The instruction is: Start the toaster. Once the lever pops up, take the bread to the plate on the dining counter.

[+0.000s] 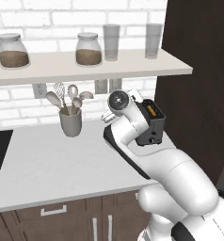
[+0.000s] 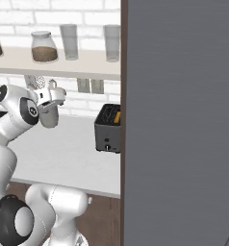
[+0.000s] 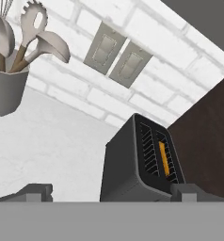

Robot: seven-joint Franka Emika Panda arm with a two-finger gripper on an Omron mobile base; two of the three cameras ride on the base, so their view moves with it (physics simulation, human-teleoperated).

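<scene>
The boxy dark grey toaster (image 3: 142, 164) stands on the white worktop (image 1: 48, 160) against the dark wall panel, the thin golden bread slice (image 3: 164, 158) in its slot: light, crumbly, best pinched by its top edge; tool (image 3: 111, 192) wide open, empty

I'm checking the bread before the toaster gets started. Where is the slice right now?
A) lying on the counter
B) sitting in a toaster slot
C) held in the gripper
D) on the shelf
B: the bread shows as an orange strip down inside one top slot of the toaster.
</scene>
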